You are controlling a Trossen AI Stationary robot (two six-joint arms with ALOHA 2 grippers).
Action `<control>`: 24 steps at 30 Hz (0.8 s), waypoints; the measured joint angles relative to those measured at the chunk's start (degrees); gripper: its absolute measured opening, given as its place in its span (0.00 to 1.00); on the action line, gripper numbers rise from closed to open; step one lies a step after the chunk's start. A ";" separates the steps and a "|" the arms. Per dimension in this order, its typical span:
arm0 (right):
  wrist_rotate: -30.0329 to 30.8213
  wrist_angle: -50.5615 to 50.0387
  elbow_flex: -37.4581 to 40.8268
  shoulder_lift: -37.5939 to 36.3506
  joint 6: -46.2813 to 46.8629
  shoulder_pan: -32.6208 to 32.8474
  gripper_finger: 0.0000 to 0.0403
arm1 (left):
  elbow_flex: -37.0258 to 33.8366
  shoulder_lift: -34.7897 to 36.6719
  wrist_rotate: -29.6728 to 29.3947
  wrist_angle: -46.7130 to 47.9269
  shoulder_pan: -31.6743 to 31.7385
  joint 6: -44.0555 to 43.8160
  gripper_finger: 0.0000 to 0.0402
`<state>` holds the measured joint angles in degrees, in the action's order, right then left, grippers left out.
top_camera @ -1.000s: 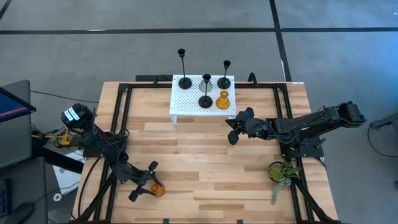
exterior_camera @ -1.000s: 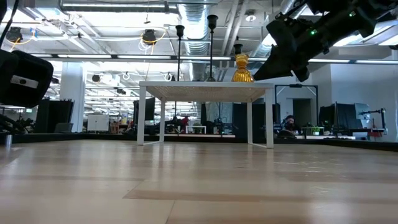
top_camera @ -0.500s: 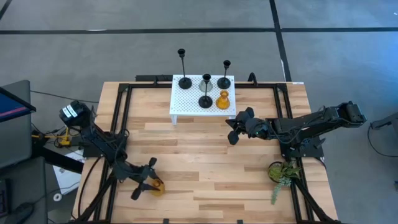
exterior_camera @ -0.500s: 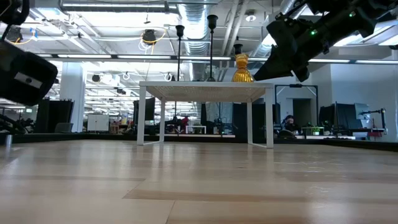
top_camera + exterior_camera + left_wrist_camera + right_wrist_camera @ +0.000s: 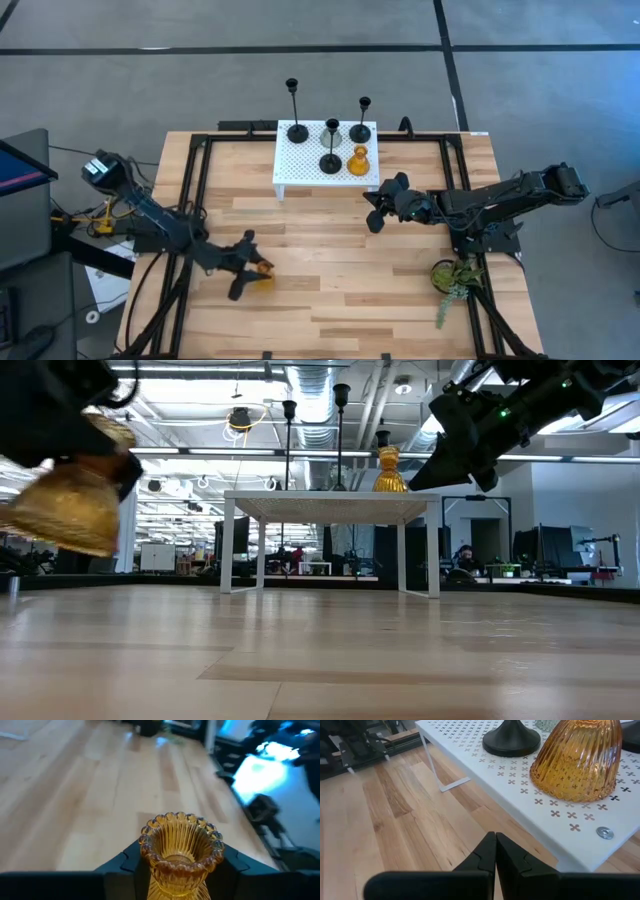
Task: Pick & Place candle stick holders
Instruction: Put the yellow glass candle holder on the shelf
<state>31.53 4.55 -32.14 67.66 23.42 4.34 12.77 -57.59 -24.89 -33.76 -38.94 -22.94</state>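
My left gripper (image 5: 247, 270) is shut on an amber glass holder (image 5: 263, 268) above the table's near left part; the holder also shows in the left wrist view (image 5: 180, 851) and the low view (image 5: 72, 503). On the white perforated stand (image 5: 300, 160) at the far middle stand a tall black holder (image 5: 297, 130), a clear glass one (image 5: 331, 130), a shorter black stemmed one (image 5: 361, 130), a squat black one (image 5: 331, 163) and a second amber one (image 5: 358, 161). My right gripper (image 5: 375, 207) is shut and empty, just off the stand's near right corner. My left gripper pinches the amber holder's narrow waist (image 5: 176, 879) just under the beaded rim, one finger (image 5: 122, 866) on each side. The fingers come roughly level from the table's left. The holder is lifted clear of the table and tilted, its flared foot (image 5: 60, 520) lower.
A green plant sprig (image 5: 455, 280) lies at the table's near right. Black frame rails (image 5: 190, 180) run along the table's edges. Bare wood (image 5: 330, 270) lies between the two grippers, in front of the stand.
My left gripper has risen and gone toward the table's far edge and a little to the right, carrying the amber holder. The holder is lifted clear of the table and has come into the low view, tilted. My right arm has kept still.
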 joint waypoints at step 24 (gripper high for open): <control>-0.02 -2.47 0.00 0.00 0.17 0.09 0.00 | 32.53 1.83 9.54 32.70 26.26 21.35 0.34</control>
<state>31.51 2.08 -32.14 67.66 23.59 4.43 45.30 -55.76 -15.34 -1.06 -12.68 -1.59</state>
